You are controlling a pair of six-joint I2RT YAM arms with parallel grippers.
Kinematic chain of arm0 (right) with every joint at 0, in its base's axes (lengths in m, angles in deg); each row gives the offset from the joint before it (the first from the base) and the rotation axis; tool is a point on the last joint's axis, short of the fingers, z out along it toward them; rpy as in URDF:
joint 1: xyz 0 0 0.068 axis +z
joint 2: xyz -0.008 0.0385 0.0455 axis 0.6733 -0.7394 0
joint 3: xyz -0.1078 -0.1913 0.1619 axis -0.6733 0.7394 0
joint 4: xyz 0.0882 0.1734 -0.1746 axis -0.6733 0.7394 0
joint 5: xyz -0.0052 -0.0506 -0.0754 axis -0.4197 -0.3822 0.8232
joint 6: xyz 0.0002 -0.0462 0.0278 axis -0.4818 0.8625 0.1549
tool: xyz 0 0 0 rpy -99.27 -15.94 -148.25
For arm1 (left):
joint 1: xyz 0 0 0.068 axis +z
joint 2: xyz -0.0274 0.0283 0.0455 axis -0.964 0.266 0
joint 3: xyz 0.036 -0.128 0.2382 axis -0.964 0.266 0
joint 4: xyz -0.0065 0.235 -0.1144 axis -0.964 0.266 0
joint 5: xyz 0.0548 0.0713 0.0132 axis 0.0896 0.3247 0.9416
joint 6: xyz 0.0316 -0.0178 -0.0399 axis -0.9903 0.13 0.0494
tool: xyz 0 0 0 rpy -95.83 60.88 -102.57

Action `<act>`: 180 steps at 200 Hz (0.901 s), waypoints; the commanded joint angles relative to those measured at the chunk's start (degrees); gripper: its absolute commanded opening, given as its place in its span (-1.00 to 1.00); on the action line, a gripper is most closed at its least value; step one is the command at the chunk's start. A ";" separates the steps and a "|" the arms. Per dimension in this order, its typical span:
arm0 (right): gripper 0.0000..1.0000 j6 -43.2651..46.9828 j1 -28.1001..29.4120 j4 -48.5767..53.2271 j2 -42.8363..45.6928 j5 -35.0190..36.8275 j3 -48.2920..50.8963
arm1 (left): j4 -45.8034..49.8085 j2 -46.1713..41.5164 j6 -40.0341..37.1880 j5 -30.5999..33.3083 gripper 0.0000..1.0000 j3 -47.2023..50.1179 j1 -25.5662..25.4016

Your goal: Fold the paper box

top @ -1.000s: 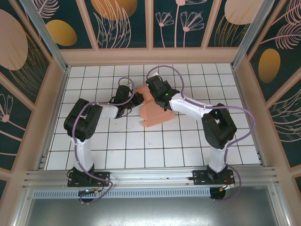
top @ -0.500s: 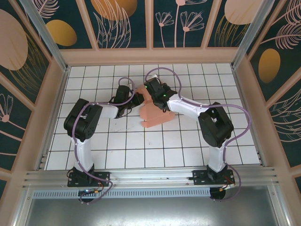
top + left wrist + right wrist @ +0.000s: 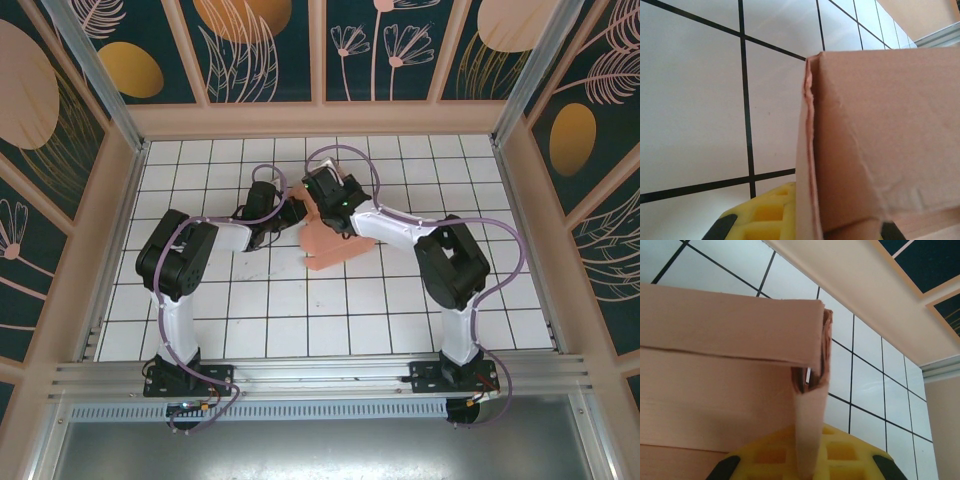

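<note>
Contact is made with the paper box (image 3: 335, 243) from both sides at once. The salmon-pink card is seen partly formed, just beyond the middle of the tiled table (image 3: 200, 300), with its far-left corner set between the two arms. The left gripper (image 3: 291, 212) is closed narrowly on an upright edge of the card, which is shown in its wrist view pinched against a yellow pad (image 3: 762, 220). This hold is judged to be a brace, so that the box is not pushed across the tiles while the other arm works. The right gripper (image 3: 318, 198) is likewise shut down tight. In its wrist view a thin flap (image 3: 808, 430) is seen running down from a folded corner into the yellow pads, so the flap is taken to be clamped for creasing or tucking. The fold is judged unfinished, since the corner seam above that flap is seen gaping.
</note>
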 commanded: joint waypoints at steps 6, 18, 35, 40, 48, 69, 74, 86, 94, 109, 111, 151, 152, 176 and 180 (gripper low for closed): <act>-0.91 0.34 1.19 1.91 -2.95 2.75 -0.47 | -5.07 -1.17 0.63 -2.90 -1.00 -1.88 -0.23; -0.73 -0.09 1.27 1.38 -3.01 3.08 -0.17 | -5.04 -1.08 0.68 -3.03 -1.00 -1.92 -0.21; -0.75 -0.22 1.27 0.77 -2.78 3.14 0.20 | -5.07 -0.99 0.85 -3.10 -1.00 -2.03 -0.22; -0.83 -0.22 1.27 0.67 -2.76 3.14 0.26 | -5.07 -1.00 0.85 -3.11 -1.00 -1.99 -0.23; -0.96 0.01 1.32 0.45 -2.77 3.42 0.56 | -5.07 -0.99 0.95 -3.12 -1.00 -2.11 -0.22; -1.00 0.57 1.27 -0.95 -2.97 4.56 1.40 | -5.16 -0.92 1.33 -3.27 -1.00 -2.17 -0.18; -1.00 0.57 1.33 -1.43 -2.92 4.70 1.69 | -5.16 -0.95 1.38 -3.27 -1.00 -2.19 -0.23; -1.00 0.09 1.43 -2.03 -2.48 4.15 2.22 | -5.20 -0.82 1.46 -3.38 -1.00 -2.25 -0.22; -0.96 -0.82 1.45 -2.33 -1.63 2.57 2.57 | -5.09 -0.81 1.63 -3.30 -1.00 -2.25 -0.23; -0.58 -2.09 1.54 -3.03 0.44 -1.13 3.26 | -5.07 -0.73 1.65 -3.30 -1.00 -2.25 -0.23; -0.52 -2.29 1.54 -3.18 0.72 -1.51 3.39 | -5.01 -0.72 1.69 -3.23 -1.00 -2.27 -0.23; -0.05 -3.95 1.65 -5.51 5.00 -7.05 5.91 | -4.61 -1.28 1.64 -2.08 -1.00 -2.16 -0.22; -0.05 -4.02 1.64 -5.68 5.12 -7.23 6.06 | -4.58 -1.27 1.64 -2.07 -1.00 -2.16 -0.22; 0.37 -4.19 1.71 -6.51 7.87 -10.18 7.44 | -4.19 -1.49 1.78 -1.54 -1.00 -2.10 -0.23; 0.39 -4.29 1.71 -6.39 8.23 -10.14 7.47 | -4.19 -1.51 1.76 -1.41 -1.00 -2.13 -0.23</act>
